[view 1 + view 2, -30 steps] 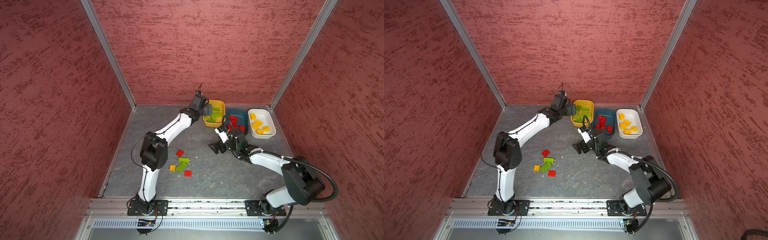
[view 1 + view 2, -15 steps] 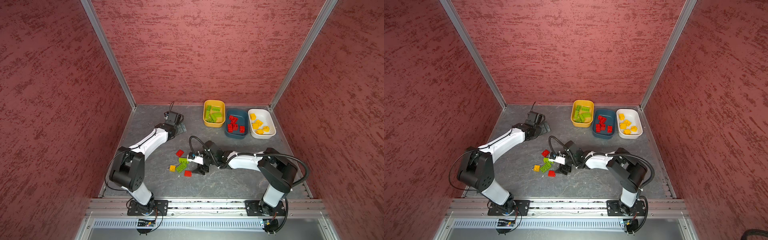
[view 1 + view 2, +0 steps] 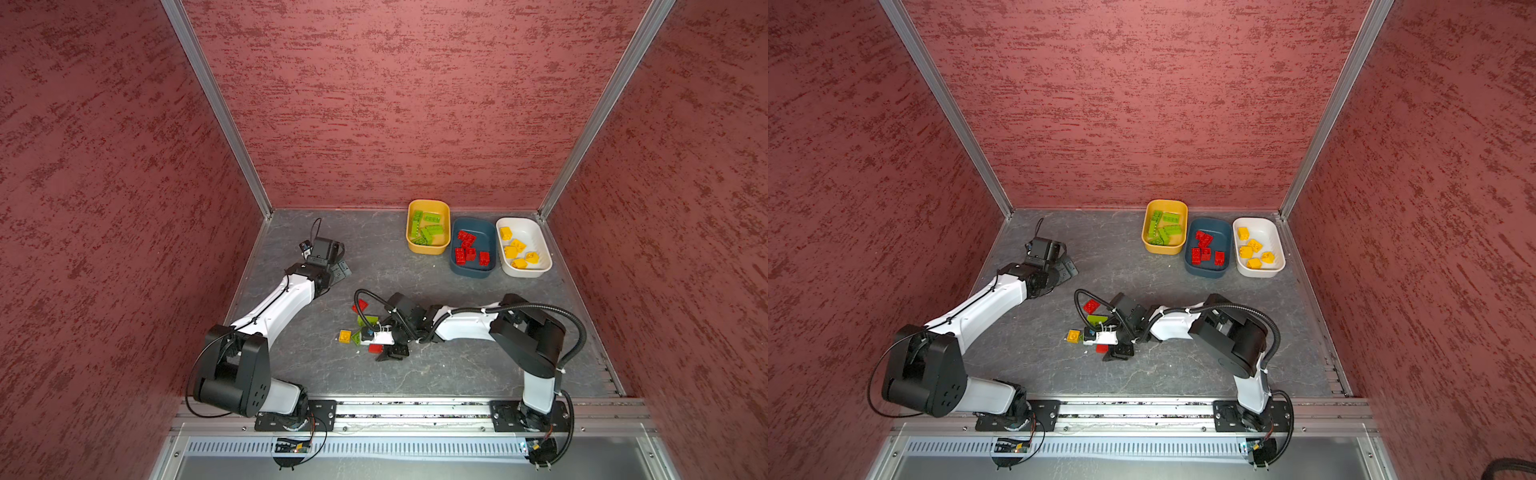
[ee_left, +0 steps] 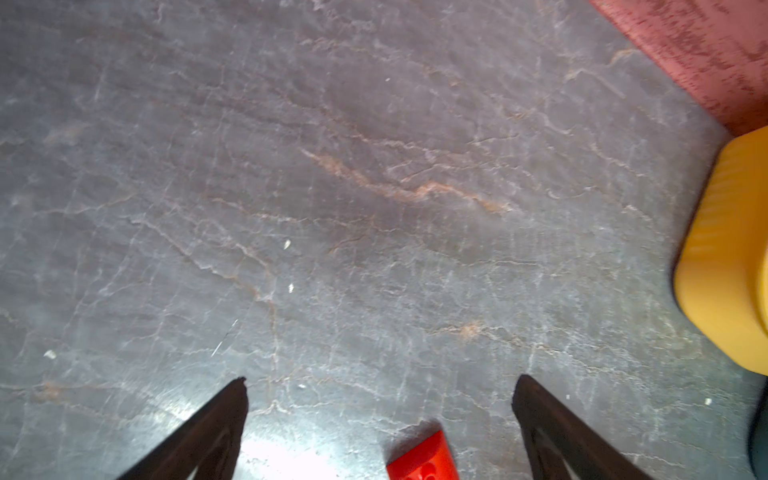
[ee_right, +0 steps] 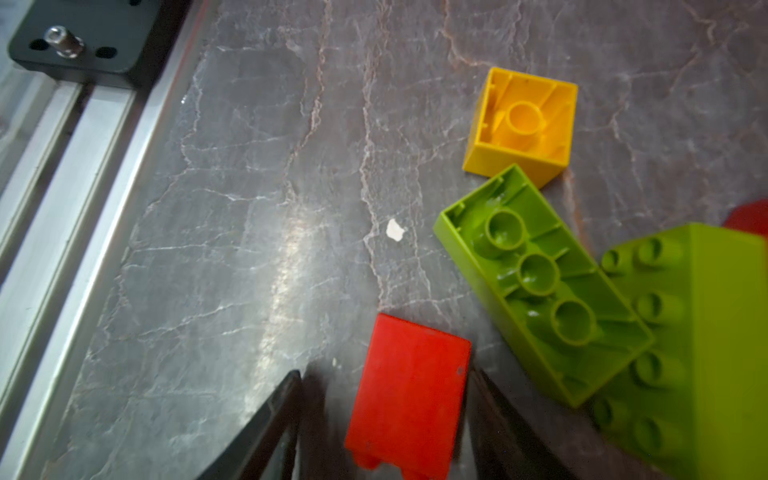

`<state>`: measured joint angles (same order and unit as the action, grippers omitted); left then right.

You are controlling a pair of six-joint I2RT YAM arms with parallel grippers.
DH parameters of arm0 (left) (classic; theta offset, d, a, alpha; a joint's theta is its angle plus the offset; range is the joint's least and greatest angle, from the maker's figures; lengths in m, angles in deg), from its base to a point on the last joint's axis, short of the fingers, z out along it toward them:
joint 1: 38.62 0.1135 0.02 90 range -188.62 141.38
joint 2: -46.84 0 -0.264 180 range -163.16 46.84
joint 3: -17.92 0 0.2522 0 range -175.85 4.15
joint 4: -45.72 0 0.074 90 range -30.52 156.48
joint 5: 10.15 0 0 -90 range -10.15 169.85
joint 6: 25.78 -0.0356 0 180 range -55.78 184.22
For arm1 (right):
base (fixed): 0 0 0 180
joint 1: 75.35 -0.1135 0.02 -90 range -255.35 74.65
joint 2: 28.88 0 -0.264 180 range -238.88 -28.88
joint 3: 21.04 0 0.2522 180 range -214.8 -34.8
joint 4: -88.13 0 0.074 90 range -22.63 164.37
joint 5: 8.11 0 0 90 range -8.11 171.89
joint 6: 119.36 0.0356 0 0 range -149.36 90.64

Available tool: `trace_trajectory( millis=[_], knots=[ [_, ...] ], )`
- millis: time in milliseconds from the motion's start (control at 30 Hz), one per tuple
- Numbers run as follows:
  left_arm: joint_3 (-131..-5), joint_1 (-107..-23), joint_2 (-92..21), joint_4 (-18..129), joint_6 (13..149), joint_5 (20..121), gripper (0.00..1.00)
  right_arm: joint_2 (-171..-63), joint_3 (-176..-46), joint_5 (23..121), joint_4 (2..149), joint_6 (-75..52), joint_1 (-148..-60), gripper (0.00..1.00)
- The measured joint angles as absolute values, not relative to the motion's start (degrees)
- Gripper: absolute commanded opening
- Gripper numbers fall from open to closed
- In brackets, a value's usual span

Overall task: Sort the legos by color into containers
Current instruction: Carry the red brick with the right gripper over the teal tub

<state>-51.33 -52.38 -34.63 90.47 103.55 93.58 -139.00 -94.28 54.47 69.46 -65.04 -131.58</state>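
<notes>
My right gripper (image 5: 385,372) is down on the floor with a small red lego (image 5: 409,395) between its jaws. One finger touches it and a gap shows at the other, so the gripper is open. Both top views show this red lego (image 3: 375,348) (image 3: 1101,348). Beside it lie an upside-down yellow lego (image 5: 523,124), two green legos (image 5: 540,286) (image 5: 685,353) and another red one (image 3: 360,305). My left gripper (image 3: 338,270) (image 4: 380,378) hangs open and empty over bare floor. The yellow-orange container (image 3: 428,249) holds green legos, the teal one (image 3: 471,272) red, the white one (image 3: 524,272) yellow.
The metal rail (image 3: 415,409) with the arm bases runs along the front edge, close to my right gripper in its wrist view. Red walls close in the left, back and right. The yellow-orange container's wall (image 4: 727,270) shows in the left wrist view.
My right arm swung from beside the containers down to the loose legos and its jaws narrowed around the red lego. My left arm drew back from the yellow-orange container to the left, still open.
</notes>
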Motion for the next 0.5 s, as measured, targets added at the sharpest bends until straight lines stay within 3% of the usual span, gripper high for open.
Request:
trace_trajectory(
  millis=[200, 500],
  knots=[
    [-49.7, -52.4, -34.5, 90.5, 104.5, 92.8, 1.00, -139.3, -95.0, 57.1, 69.9, -65.2, -131.7, 0.36],
    [-50.7, -53.8, -35.9, 89.7, 104.5, 91.9, 1.00, -136.5, -92.8, 60.8, 70.2, -65.3, -131.4, 0.30]
  ],
)
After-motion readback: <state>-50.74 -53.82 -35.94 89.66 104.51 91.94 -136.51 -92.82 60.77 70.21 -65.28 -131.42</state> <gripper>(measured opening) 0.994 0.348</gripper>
